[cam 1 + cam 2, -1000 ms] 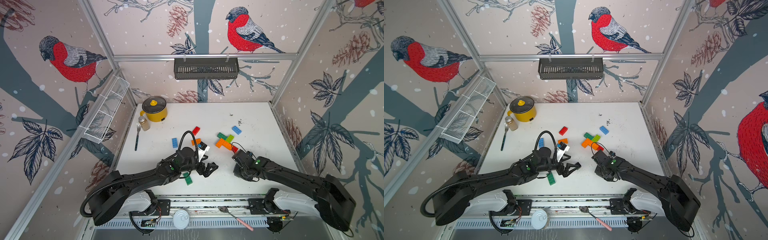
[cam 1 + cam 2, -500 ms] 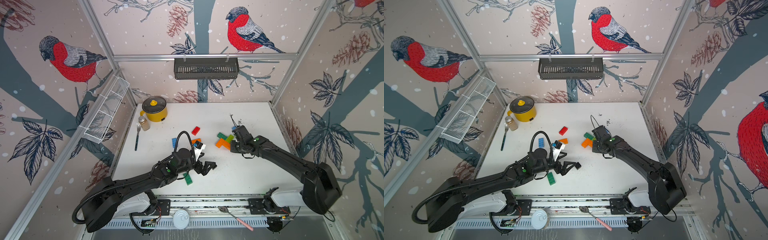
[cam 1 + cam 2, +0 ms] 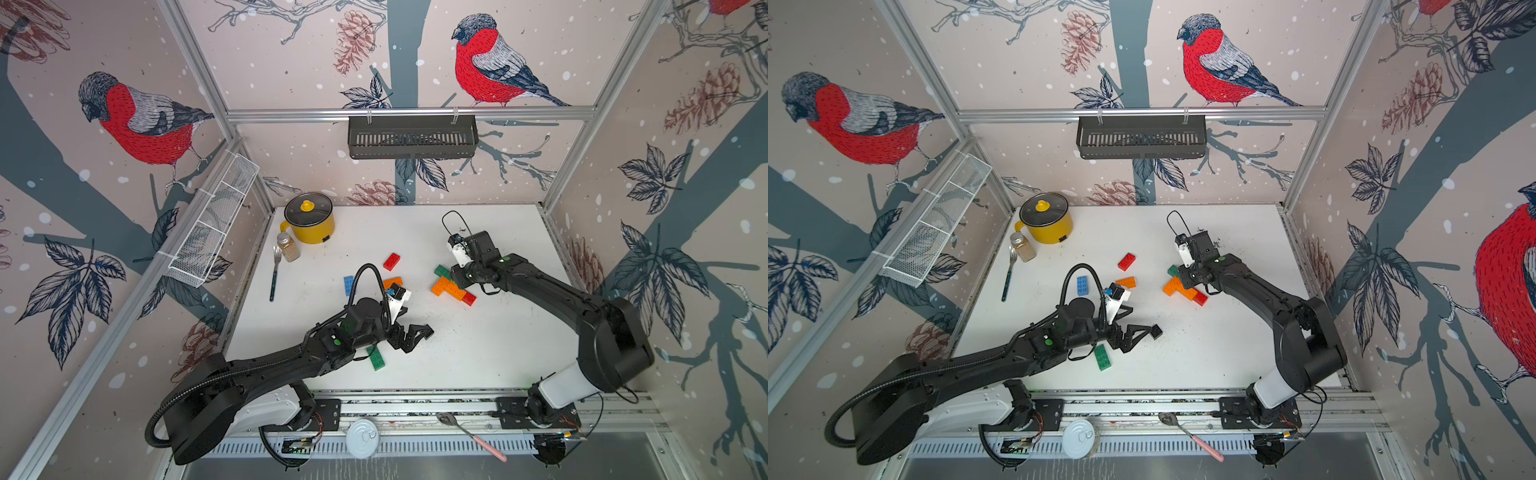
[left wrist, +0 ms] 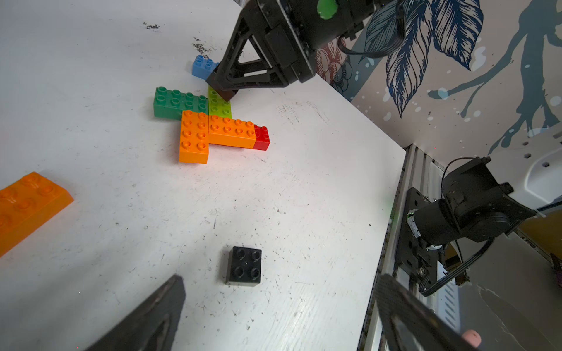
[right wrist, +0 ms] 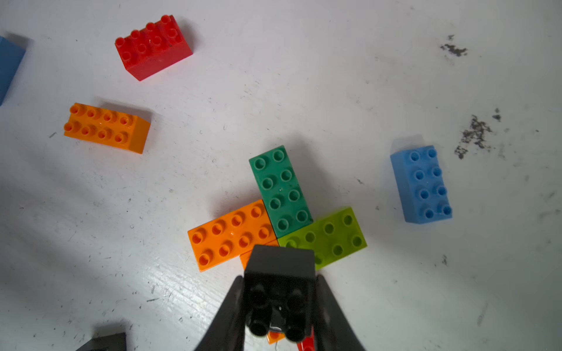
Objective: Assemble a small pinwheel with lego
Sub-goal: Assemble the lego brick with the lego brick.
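Note:
The lego pinwheel lies flat on the table: dark green, lime and two orange bricks, with a red end sticking out. My right gripper is shut on a small black square brick and hovers over the pinwheel's centre. My left gripper stands open near the table's front. A second black square sits on the table just beyond its fingertips, untouched.
Loose bricks lie around: red, blue, orange, dark green under my left wrist, another blue beyond the pinwheel. A yellow pot, spice jar and fork stand at the back left.
My right arm has swung from the table's front up and back to the pinwheel, carrying the black square. The left gripper has barely moved and stays open.

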Tool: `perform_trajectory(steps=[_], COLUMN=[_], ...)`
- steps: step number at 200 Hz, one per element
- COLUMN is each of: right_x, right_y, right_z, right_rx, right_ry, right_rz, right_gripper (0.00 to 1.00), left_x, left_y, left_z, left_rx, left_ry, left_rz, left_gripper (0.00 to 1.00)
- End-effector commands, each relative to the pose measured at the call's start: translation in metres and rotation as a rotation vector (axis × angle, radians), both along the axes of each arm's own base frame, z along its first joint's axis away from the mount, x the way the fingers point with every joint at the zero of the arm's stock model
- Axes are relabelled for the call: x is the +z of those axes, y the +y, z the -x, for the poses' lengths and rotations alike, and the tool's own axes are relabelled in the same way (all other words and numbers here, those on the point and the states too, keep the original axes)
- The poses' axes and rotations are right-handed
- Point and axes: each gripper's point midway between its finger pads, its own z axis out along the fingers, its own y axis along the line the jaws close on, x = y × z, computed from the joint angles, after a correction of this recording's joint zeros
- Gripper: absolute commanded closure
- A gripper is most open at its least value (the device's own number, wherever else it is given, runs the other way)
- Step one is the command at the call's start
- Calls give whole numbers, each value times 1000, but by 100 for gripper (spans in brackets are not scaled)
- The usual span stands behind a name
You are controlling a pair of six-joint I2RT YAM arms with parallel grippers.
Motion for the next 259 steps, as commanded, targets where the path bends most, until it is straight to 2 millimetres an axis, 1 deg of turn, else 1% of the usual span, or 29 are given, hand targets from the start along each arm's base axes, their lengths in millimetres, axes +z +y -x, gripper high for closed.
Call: perform_trajectory(steps=[1, 20, 36, 99, 145, 178, 232, 259], right_x=[1, -3, -4, -30, -36, -38, -49, -54], right_y=[4, -2, -2, 0, 6, 4, -3, -5], right_z=[-2, -3, -4, -1, -3, -4, -1, 0], right_rx=[94, 107, 121, 136, 146, 141, 131, 127], right_ry=[10, 36, 47, 111, 120, 122, 163, 190], right_rz=[17, 51, 68, 137, 157, 179, 209, 197], right_gripper=[91, 91, 91, 91, 91, 91, 91, 91], left_x=[9, 8, 10, 6, 5, 4, 4, 4], left_y=[-2, -2, -2, -4, -5, -5, -5, -5], left_z=[-1, -1, -1, -1, -2, -2, -2, -2], left_rx=[-6, -7, -11, -16, -16, -14, -15, -18], left_ry=[-32, -31, -33, -23, -23, -23, -20, -19], left_rz=[26, 22, 26, 18, 14, 12, 10, 10], left_gripper=[2, 2, 2, 2, 2, 2, 2, 2])
